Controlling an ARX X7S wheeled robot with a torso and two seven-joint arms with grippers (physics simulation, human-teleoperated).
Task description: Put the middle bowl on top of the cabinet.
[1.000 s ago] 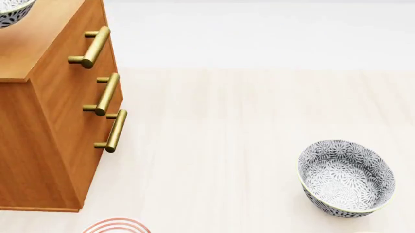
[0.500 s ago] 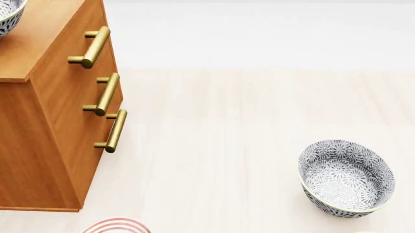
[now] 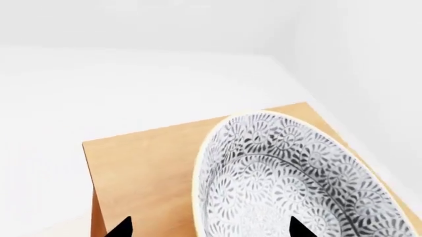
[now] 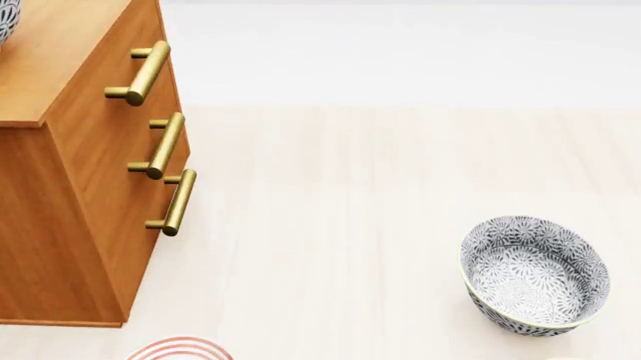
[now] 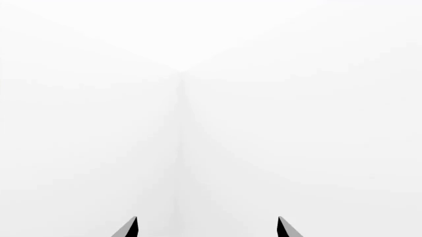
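bowl: the patterned bowl (image 3: pixel 290 182) sits over the cabinet (image 3: pixel 151 168) top, towards its right side in the left wrist cam. Looks like it's resting on the wood but can't tell 100% if it's fully down or a hair above. In head cam only a sliver of it shows at the far-left top corner (image 4: pixel 5 22).

why there: that's the goal spot, so imo the placing is basically done or right at release.

left gripper: (image 3: pixel 207 228) only the two dark tips show, set wide apart, one beside the bowl on bare wood and one over the bowl's inside. So spread, not pinching the rim afaict.

right gripper: (image 5: pixel 205 228) tips wide apart too, nothing between them, facing blank white wall. Idle, parked out of the way prob.

other stuff: 2nd identical bowl (image 4: pixel 536 274) on the floor at near right, well apart from the cabinet. Red-ringed plate (image 4: pixel 180 349) peeking in at the near edge, just in front of the cabinet.

surface: cabinet top is flat orange-brown wood, bare apart from the bowl. Three brass handles (image 4: pixel 150 71) run down the front.

room: pale wood-look floor (image 4: pixel 350 187), plain white walls, nothing else around.
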